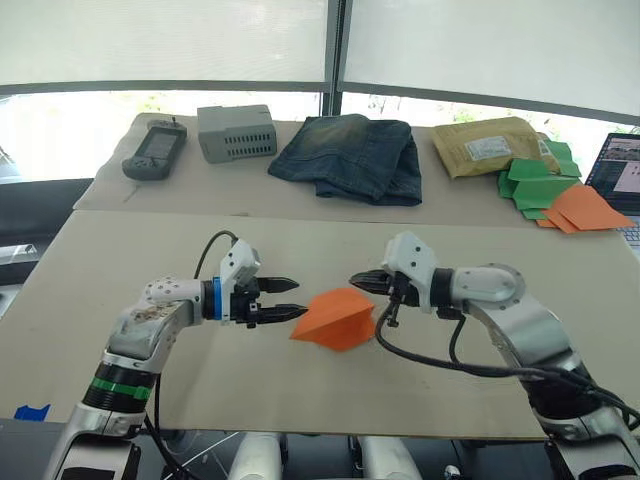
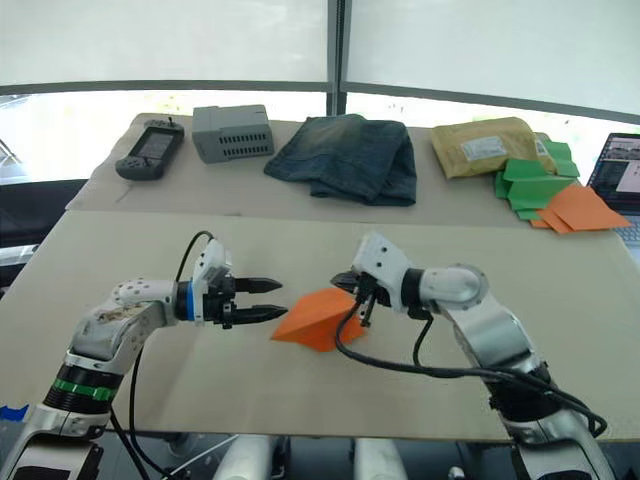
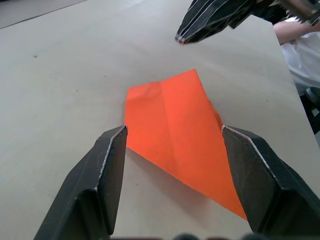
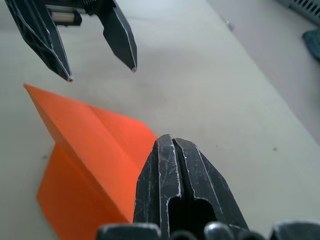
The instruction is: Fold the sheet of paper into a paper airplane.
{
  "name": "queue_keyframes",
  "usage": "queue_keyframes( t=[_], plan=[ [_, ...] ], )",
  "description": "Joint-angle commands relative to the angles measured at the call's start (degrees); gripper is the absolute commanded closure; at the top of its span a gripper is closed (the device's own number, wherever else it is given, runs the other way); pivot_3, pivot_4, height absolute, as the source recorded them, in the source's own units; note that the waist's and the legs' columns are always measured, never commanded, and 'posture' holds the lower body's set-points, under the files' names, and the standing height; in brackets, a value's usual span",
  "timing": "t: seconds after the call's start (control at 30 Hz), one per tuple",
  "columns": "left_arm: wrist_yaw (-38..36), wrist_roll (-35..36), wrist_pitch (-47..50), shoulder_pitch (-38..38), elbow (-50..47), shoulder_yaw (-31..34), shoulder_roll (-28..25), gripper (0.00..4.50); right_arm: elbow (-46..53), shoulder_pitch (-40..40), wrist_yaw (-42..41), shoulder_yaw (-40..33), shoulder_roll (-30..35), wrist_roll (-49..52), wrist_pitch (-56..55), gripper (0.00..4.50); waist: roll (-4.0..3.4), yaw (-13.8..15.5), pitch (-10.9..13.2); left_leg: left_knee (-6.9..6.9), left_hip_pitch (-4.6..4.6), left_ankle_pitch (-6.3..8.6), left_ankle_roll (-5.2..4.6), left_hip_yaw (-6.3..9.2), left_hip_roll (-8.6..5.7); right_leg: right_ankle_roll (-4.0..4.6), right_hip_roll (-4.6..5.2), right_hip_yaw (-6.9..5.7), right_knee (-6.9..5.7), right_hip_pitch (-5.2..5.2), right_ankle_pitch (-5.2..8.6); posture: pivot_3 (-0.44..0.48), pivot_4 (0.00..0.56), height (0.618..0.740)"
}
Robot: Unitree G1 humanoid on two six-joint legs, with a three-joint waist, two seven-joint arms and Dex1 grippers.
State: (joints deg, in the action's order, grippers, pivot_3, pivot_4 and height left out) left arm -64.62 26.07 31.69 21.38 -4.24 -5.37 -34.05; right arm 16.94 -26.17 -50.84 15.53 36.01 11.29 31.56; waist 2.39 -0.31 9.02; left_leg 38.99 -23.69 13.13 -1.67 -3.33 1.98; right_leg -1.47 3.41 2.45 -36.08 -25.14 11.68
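A bright orange paper airplane (image 1: 336, 317) lies folded on the near worktop (image 1: 120, 250), between the robot's two arms; its pointed nose faces the left pincer (image 1: 289, 298) and its wide tail faces the right pincer (image 1: 359, 280); a raised centre crease runs along its length, with flat flaps to either side. The left pincer is spread wide, its two black fingers (image 3: 107, 170) above the paper on the far side of the nose, without touching it. The right pincer has its fingers pressed together with nothing between them, hovering just above the tail edge; whether it touches the paper cannot be told. On the far worktop, well apart from the arms, sit a grey handheld device (image 1: 154, 151), a grey box (image 1: 236, 132), folded jeans (image 1: 352, 156) and a padded envelope (image 1: 490, 146); beside the envelope, on the robot's right, lie green paper shapes (image 1: 535, 184) with paler orange pieces (image 1: 583, 208) just in front of them; a laptop (image 1: 618, 172) stands at the right edge. In the left wrist view a person's sleeve (image 3: 304, 52) shows past the worktop's edge.
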Motion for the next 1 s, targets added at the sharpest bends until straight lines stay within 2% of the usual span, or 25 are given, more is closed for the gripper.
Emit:
queue_keyframes(
  t=[0.03,0.37,0.63,1.0],
  plan=[
    [0.6,1.0,0.3,-0.4,-2.4,0.8,-0.1,1.31,-1.0,-0.6,-1.2,1.1,0.8,-1.2,-0.2,4.47,0.00,0.0,0.0,-0.01,-0.03,0.01,-0.01,0.01,-0.01,0.05,0.01,0.00,0.00,-0.02,-0.02,0.000,0.150,0.722],
    [0.4,0.4,-1.2,-1.1,-1.2,0.6,-0.8,1.31,2.9,7.4,-5.2,-1.4,6.2,1.0,-0.6,4.47,0.00,0.1,0.0,0.00,-0.09,0.04,-0.06,0.00,-0.01,-0.20,0.02,-0.01,0.04,-0.07,0.11,0.000,0.150,0.722],
    [-0.7,-0.1,-1.9,0.7,0.8,0.0,-0.6,1.31,4.0,14.7,-2.7,-1.9,5.2,-0.1,-4.9,4.47,0.00,0.0,0.0,0.01,-0.02,0.03,-0.05,0.00,0.00,-0.24,0.00,-0.01,0.00,-0.04,0.12,0.000,0.150,0.722],
    [-1.9,-0.6,-1.2,1.5,0.6,-1.6,-0.8,1.31,-2.7,20.1,1.9,-0.1,2.5,-8.3,-22.7,4.47,0.00,-0.2,0.0,0.06,-0.02,0.03,-0.04,-0.02,-0.01,-0.27,0.01,0.01,0.01,-0.01,0.10,0.000,0.150,0.722]
  ],
)
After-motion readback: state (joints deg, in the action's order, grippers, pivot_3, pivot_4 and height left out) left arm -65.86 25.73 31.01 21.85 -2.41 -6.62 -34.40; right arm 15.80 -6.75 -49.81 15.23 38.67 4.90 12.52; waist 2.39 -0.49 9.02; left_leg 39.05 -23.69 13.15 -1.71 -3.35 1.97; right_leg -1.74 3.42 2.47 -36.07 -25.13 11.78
